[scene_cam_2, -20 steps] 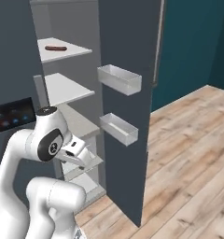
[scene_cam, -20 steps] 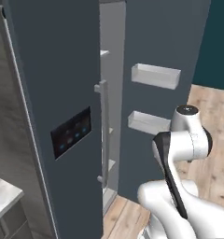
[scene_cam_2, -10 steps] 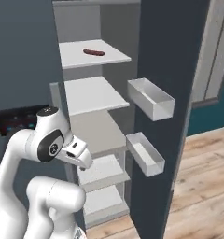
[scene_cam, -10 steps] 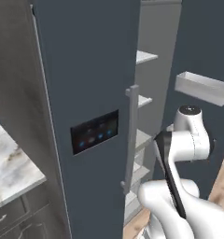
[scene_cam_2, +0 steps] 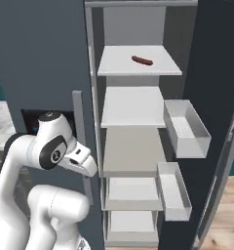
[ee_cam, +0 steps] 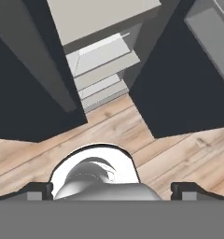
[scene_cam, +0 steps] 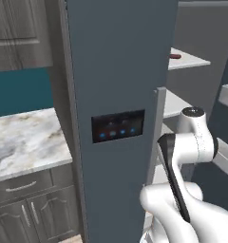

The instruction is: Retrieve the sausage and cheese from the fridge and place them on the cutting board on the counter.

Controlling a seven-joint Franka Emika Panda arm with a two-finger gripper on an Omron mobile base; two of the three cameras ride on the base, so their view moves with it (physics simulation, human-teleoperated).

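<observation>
We face the fridge with its right door swung open, so the white shelves stand exposed. The sausage lies on the top shelf in the right base view, at about twelve o'clock, a little toward one o'clock of the shelf's middle, flat and apart from the walls. From the left base view we catch the sausage as a small dark red end on the shelf edge at about one o'clock, past the closed left door. That door carries the black panel with blue lights and a long grey handle. Two door bins hang on the inside of the open door at three to four o'clock, one above the other. The tabletop, veined marble over dark cabinets, sits at nine o'clock in the left base view. Our claw points down over the wooden floor in front of the fridge; its fingertips stand at the far sides of the hand view, spread wide with nothing between them.
</observation>
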